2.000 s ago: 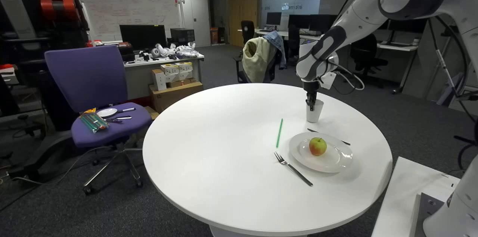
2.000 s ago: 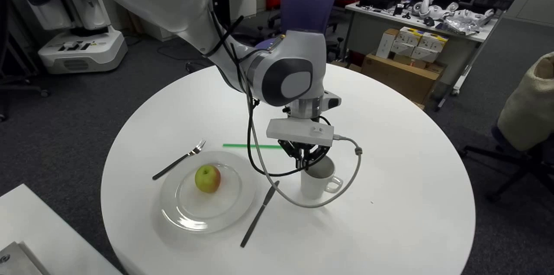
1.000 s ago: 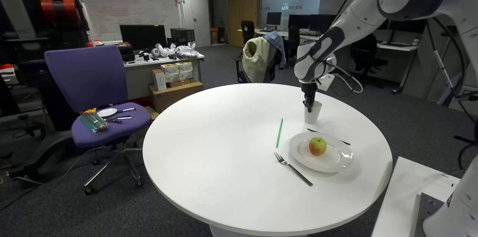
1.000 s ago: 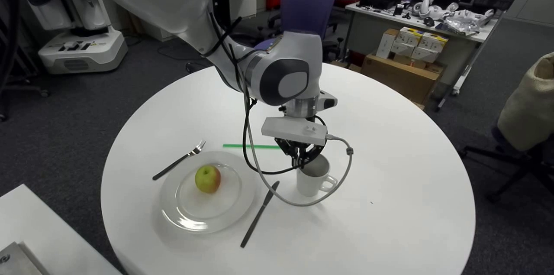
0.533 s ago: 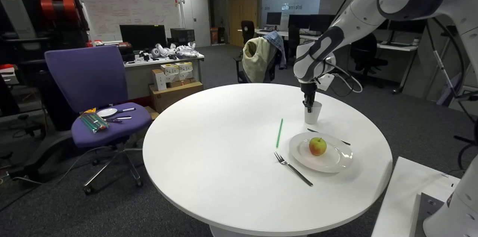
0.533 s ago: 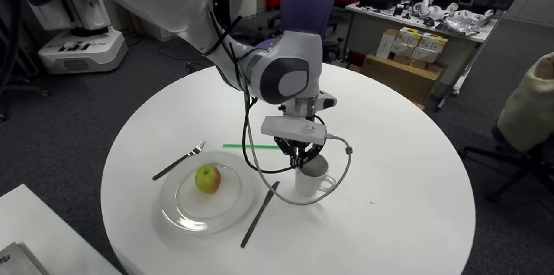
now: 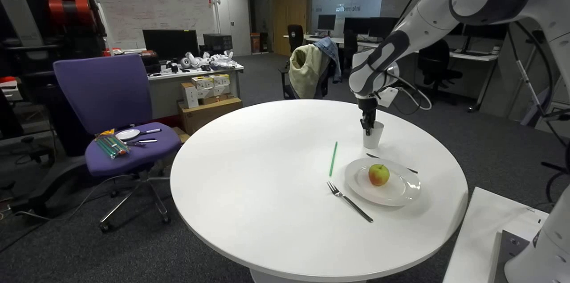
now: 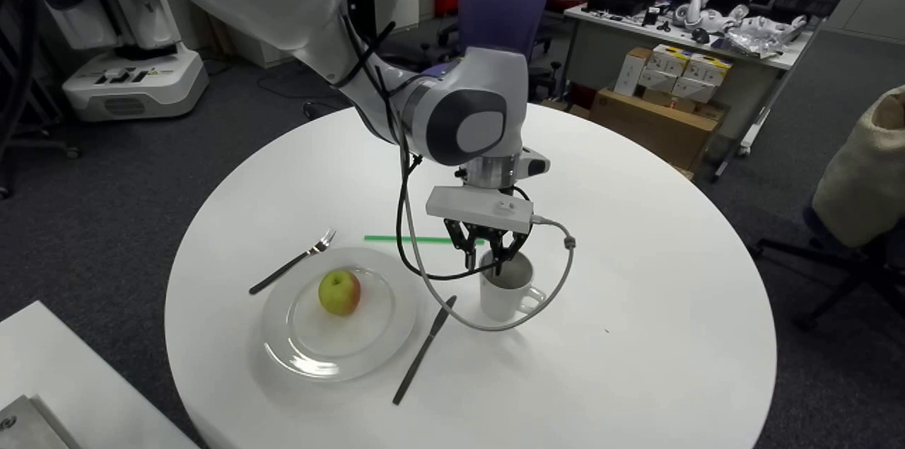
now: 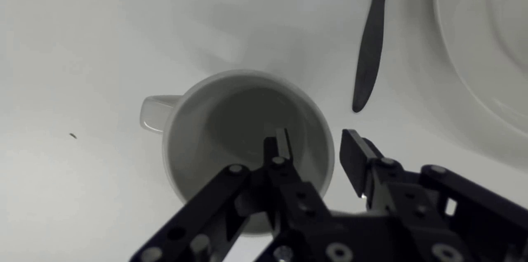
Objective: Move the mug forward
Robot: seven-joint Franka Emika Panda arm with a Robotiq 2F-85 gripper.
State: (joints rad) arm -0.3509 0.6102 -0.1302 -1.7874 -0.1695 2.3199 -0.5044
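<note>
The white mug (image 7: 375, 137) stands upright on the round white table, and it also shows in an exterior view (image 8: 500, 302). In the wrist view the mug (image 9: 243, 117) is seen from above, with its handle on the left. My gripper (image 9: 315, 138) is open over the mug's rim. One finger is inside the mug, and the other is just outside its wall. In the wrist view there are gaps between both fingers and the rim. The gripper also shows at the mug in both exterior views (image 7: 368, 129) (image 8: 483, 268). Part of the mug's near rim is hidden by the gripper.
A knife (image 8: 424, 351) lies beside the mug, between it and a white plate (image 8: 283, 343) holding an apple (image 8: 339, 292). A fork (image 8: 293, 261) lies past the plate. A thin green stick (image 7: 333, 158) lies near the mug. The arm's cable loops in front of the mug.
The mug and gripper have shifted slightly left in the exterior view that shows the handle. The fingers, close together at the rim before, have now spread apart.
</note>
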